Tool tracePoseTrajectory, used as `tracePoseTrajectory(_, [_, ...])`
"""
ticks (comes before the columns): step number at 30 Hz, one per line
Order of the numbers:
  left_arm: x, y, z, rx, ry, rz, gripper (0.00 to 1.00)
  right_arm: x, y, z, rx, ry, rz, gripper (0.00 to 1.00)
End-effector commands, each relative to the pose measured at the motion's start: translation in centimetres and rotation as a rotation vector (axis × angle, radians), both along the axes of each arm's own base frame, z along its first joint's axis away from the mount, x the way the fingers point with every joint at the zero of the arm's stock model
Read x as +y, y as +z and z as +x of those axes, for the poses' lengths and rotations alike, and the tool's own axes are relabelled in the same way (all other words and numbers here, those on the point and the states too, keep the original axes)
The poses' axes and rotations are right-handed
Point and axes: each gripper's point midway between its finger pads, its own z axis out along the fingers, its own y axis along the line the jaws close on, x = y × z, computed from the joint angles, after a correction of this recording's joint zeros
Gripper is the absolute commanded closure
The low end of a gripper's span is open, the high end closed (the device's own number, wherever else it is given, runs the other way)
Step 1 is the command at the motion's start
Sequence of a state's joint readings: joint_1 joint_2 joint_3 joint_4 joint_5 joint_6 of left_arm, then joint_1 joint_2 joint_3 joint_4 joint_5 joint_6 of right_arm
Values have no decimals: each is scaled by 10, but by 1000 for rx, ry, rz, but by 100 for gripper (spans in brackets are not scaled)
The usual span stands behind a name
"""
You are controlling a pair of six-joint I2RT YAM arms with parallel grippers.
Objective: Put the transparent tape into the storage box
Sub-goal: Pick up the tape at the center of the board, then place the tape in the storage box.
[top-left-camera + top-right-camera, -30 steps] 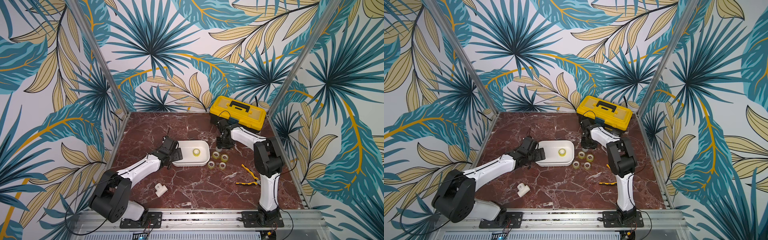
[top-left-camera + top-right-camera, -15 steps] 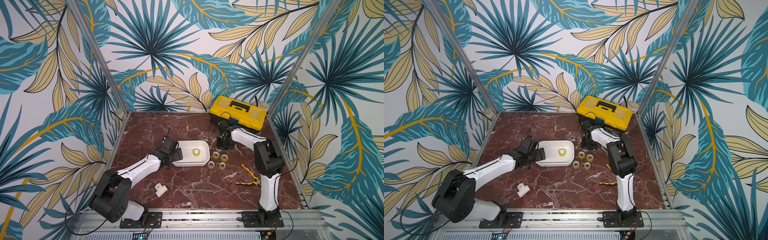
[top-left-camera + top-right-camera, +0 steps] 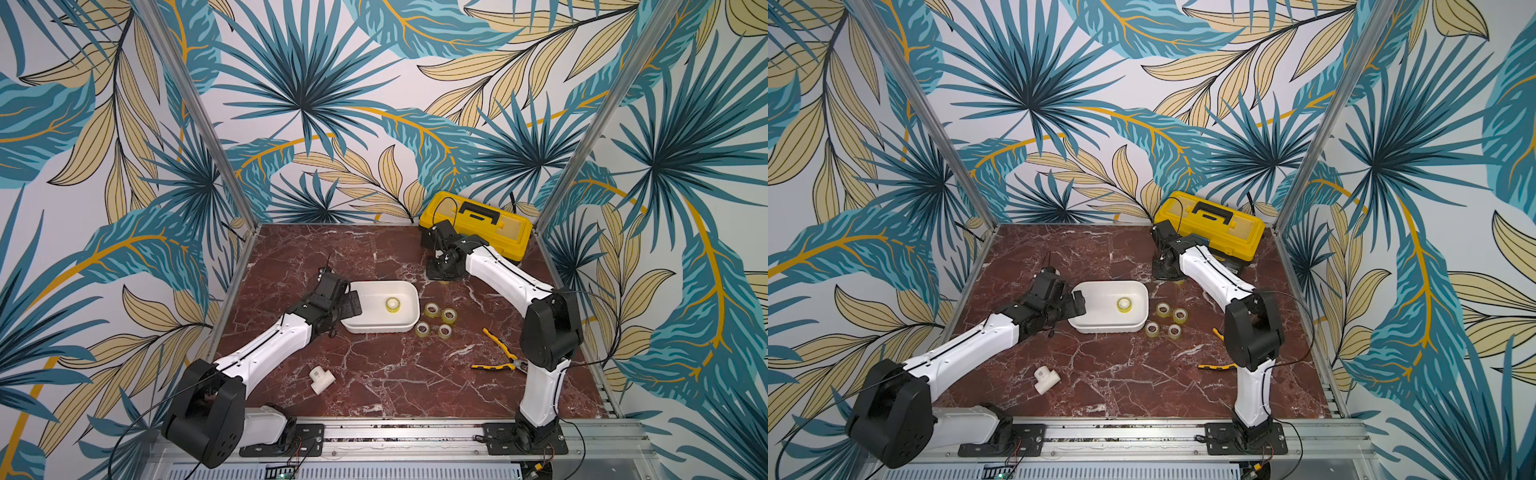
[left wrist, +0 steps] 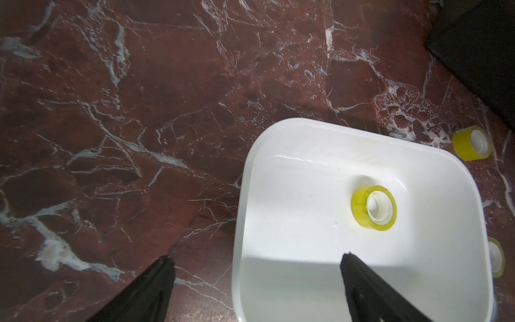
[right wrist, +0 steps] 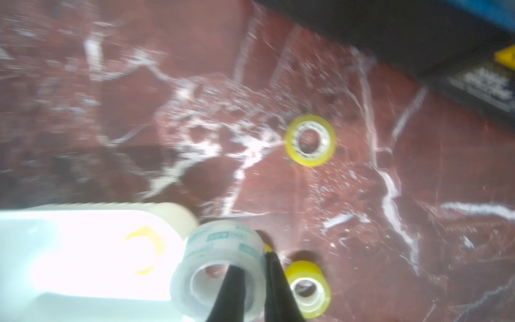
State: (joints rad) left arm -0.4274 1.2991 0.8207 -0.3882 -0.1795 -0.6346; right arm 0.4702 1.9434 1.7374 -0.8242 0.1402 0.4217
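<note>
Now | red marble table (image 3: 374,386), palm-leaf walls (image 3: 299,104) | storage box (image 3: 409,297) mid-table, long axis parallel to front edge, one tape roll (image 3: 392,304) flat inside | left gripper (image 4: 257,257) spread wide, empty | right gripper (image 5: 250,259) pinches wall of grey-white roll (image 5: 223,239)

A greyish-white tape roll (image 5: 220,245) is pinched by the right hand (image 5: 250,262), one dark finger (image 5: 230,295) inside its core. Beside it, a yellow roll (image 5: 160,245) is held in the white storage box (image 5: 172,217). A second yellow roll (image 5: 310,140) and a third roll (image 5: 308,288) are seen on the marble surface (image 5: 418,195).
</note>
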Motion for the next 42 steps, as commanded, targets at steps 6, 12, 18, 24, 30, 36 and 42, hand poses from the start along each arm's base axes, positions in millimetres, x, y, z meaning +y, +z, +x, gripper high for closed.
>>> tracePoseTrajectory(6, [25, 24, -10, -56, 83, 1, 0, 95, -18, -26, 92, 266, 3, 100])
tracePoseTrajectory(12, [29, 17, -19, -35, 83, 3, 0, 148, -45, -21, 106, 357, 15, 100])
tracePoseTrajectory(18, [28, 7, -23, -11, 74, -2, 0, 163, -80, -26, 172, 387, 9, 100])
tracePoseTrajectory(24, [25, 1, -22, 4, 67, -8, 0, 166, -98, -52, 236, 419, -33, 100])
tracePoseTrajectory(30, [22, -4, -19, 10, 65, -20, 0, 157, -104, -69, 278, 421, -73, 100])
tracePoseTrajectory(36, [19, -6, -15, 13, 59, -26, 0, 139, -106, -61, 235, 378, -169, 100])
tracePoseTrajectory(42, [18, -6, -13, 12, 54, -22, 0, 132, -101, -47, 188, 366, -230, 100])
